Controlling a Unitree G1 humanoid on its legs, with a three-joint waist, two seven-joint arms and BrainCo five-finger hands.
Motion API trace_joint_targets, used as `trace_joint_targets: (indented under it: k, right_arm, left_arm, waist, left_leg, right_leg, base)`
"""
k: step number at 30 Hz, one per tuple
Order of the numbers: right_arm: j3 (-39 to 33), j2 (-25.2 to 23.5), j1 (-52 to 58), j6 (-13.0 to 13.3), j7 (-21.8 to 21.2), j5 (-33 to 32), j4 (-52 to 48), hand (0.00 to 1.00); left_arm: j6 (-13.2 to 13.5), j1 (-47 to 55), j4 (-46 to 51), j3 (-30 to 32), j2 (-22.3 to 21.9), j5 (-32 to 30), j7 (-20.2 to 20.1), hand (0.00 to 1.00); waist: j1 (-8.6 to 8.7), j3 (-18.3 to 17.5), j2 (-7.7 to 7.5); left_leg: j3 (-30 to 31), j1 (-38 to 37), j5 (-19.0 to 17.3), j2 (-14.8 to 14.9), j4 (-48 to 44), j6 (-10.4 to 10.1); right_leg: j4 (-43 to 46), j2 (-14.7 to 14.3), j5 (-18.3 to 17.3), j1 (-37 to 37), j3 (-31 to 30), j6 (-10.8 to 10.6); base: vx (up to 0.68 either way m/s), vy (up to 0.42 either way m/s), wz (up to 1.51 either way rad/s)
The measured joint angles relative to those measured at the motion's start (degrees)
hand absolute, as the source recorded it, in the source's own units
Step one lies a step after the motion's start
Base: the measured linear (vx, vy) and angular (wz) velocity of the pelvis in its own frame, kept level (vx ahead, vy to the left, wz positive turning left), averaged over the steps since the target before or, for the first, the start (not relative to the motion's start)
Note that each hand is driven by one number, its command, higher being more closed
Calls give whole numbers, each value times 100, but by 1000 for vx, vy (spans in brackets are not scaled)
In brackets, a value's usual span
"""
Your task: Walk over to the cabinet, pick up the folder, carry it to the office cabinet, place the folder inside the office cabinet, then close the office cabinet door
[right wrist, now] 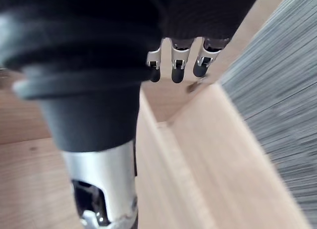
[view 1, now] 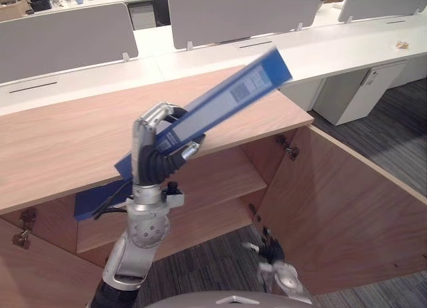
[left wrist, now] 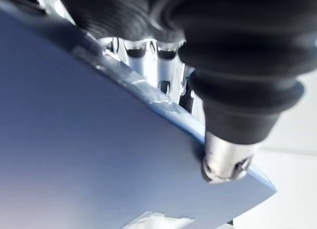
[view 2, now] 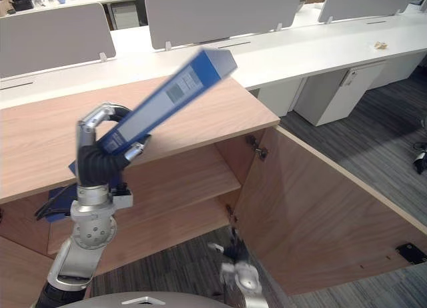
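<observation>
**Left hand with folder at the open cabinet: hazards**

Left hand (view 1: 152,131), silver fingers and thumb clenched round a long blue cardboard box folder (view 1: 233,95). The folder is tilted, with its upper end above the top of the low wood-veneer office cabinet (view 1: 67,141) and its lower end before the upper compartment.

Right hand (view 1: 270,258), low beside the open wooden door (view 1: 333,208), fingers (right wrist: 173,65) relaxed, holding nothing.

Judged risks:
- The raised end may strike the cabinet top's front edge unless levelled.
- The off-centre grasp may let the folder pivot or slip.
- The inner wooden shelf (view 1: 213,181) may snag the lower end.
</observation>
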State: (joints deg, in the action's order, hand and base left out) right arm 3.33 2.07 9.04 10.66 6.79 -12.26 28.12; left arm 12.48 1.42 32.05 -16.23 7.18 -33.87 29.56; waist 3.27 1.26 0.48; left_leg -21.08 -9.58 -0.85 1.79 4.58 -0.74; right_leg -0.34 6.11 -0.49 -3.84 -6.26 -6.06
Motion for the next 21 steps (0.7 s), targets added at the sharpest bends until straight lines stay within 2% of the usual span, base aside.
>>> trace_joint_targets:
  k: [4,9,15,21]
  right_arm:
    - [11,-196,14,359,-2,-434,-1508,0]
    - [-31,-387,72,694,18,-545,-2636,0]
    - [-64,-455,381,727,206,-531,-3370,0]
    - [-175,-526,645,906,405,-380,-4362,0]
  left_arm:
    - [-2,13,291,111,-153,87,132,100]
    - [7,20,520,342,-186,498,156,100]
    - [44,105,787,623,-309,1004,273,100]
    - [406,261,1261,788,-323,1650,381,100]
  waist:
    - [-67,0,-49]
    - [-67,10,-82]
    - [-4,20,-91]
    - [27,29,-72]
  left_leg:
    - [82,86,43,-17,-7,35]
    - [103,86,43,-20,-7,38]
    - [166,80,42,-23,-7,37]
    - [135,57,40,-27,-8,34]
  right_leg:
    - [-1,19,-3,40,77,-8]
    - [-8,22,-4,28,91,-8]
    - [-21,31,-8,-13,153,-9]
    - [-7,29,-10,-8,122,-9]
  base:
    - [-15,-38,9]
    - [-10,-36,2]
    - [-28,-38,5]
    - [-30,-37,-3]
